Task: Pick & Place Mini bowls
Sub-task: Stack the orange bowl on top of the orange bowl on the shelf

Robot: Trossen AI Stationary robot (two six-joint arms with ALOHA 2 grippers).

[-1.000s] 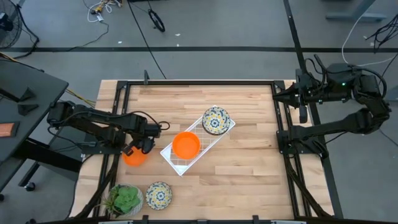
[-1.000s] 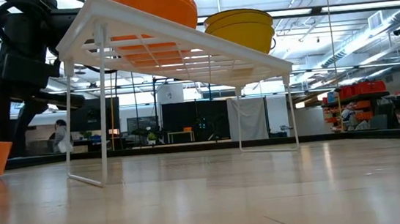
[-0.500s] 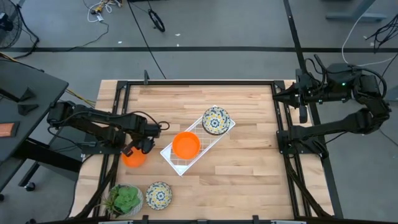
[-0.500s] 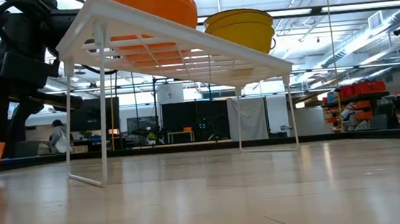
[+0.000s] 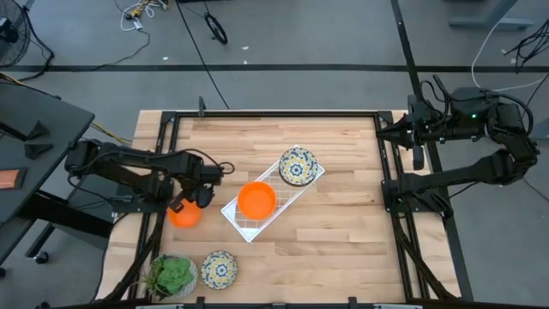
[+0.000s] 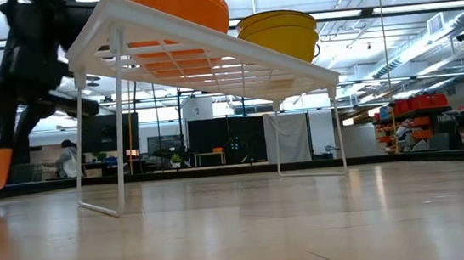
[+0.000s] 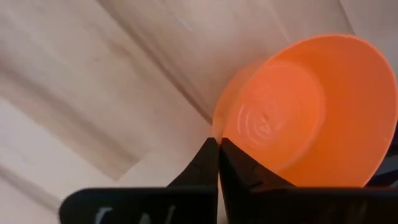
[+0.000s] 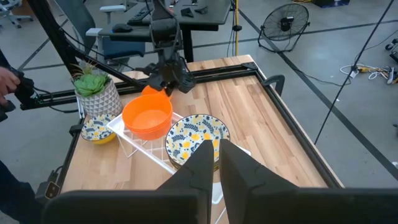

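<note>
Left pincer (image 7: 217, 144) pinches orange bowl (image 7: 311, 112) rim — lifted.

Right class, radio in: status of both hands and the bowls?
Left hand shut on orange bowl, lifted off table. Right hand parked at table's edge. Rack close beside.

- The bench (image 5: 343, 223) was pale wood, smooth with a light sheen.
- The orange bowl (image 7: 305, 112) looked like glossy plastic.
- The rack (image 5: 287, 199) was white coated wire.
</note>
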